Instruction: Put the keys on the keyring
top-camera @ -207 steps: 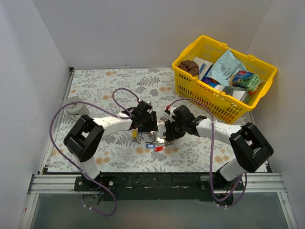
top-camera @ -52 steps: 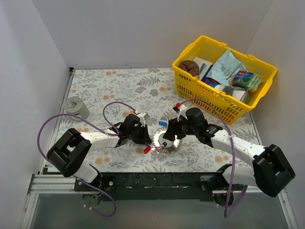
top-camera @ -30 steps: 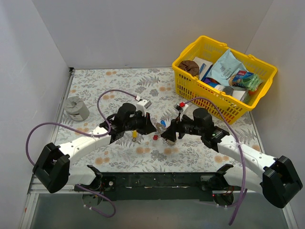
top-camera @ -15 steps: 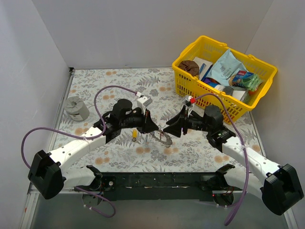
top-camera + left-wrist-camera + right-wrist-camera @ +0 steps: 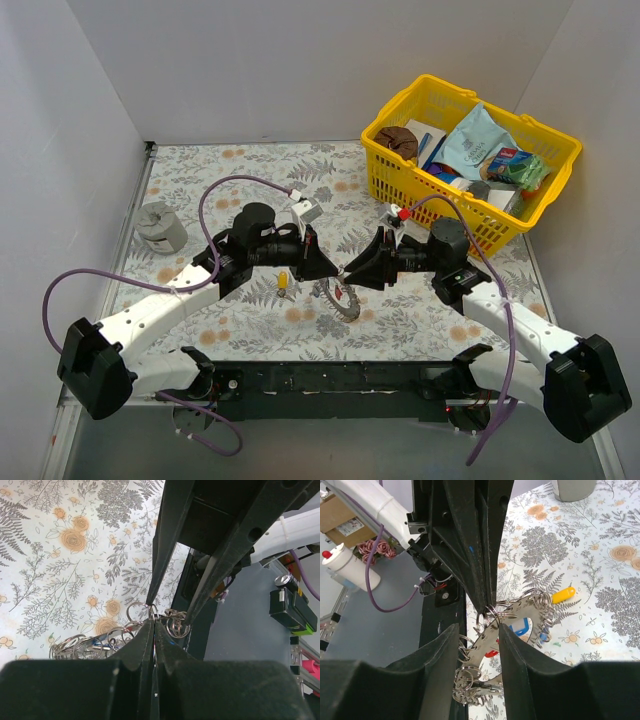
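Top view: your left claw (image 5: 330, 268) and right claw (image 5: 350, 272) met tip to tip above the floral surface (image 5: 230, 170). The keyring (image 5: 340, 298) hung just under the meeting point. The yellow key (image 5: 283, 283) lay on the surface left of the ring and apart from it. Judgement: you held the ring up between both claws so that one could steady it while the other worked the wire.

Left wrist view: the left claw was fully closed, with the ring's wire pinched at its very tips. That thin bite left most of the loop free. The right claw's fingers converged on the same spot from the opposite side.

Right wrist view: the right claw stood roughly half open, with one jaw on each side of the wire. No grip was visible. The blue key (image 5: 520, 626) and red key (image 5: 491, 653) showed among the small rings. Whether either was threaded could not be told.
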Robot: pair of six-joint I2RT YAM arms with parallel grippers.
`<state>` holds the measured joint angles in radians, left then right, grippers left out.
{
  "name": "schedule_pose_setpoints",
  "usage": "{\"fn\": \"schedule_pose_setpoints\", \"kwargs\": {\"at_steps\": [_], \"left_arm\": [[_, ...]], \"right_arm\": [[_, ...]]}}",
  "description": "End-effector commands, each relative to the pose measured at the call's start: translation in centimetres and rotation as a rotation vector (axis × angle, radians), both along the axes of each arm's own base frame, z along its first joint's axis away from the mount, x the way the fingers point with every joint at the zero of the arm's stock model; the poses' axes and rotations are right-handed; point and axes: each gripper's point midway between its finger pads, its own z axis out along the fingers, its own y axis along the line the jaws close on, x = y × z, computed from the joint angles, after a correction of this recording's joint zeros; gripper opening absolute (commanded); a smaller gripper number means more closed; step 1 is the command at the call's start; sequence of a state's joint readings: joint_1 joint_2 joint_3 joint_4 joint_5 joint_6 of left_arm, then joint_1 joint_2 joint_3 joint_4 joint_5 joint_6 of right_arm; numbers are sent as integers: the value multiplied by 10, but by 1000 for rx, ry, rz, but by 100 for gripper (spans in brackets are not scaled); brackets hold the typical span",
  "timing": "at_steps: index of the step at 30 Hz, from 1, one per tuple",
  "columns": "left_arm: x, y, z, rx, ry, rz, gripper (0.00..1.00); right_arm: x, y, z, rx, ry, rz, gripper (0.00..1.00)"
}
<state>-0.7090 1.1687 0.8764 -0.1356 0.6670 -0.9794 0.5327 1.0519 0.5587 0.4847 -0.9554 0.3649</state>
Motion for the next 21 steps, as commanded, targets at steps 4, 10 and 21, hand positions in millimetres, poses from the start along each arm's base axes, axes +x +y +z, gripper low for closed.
{"fn": "schedule_pose_setpoints", "kwargs": {"at_steps": [4, 10, 21], "left_arm": [[-8, -3, 49, -106, -94, -52, 0], [-11, -5, 50, -125, -86, -68, 0], [-15, -4, 57, -138, -92, -84, 0]], "right_arm": [[-9, 2, 21, 57, -63, 96, 43], [-9, 3, 17, 63, -47, 102, 37], [1, 3, 11, 57, -28, 58, 37]]}}
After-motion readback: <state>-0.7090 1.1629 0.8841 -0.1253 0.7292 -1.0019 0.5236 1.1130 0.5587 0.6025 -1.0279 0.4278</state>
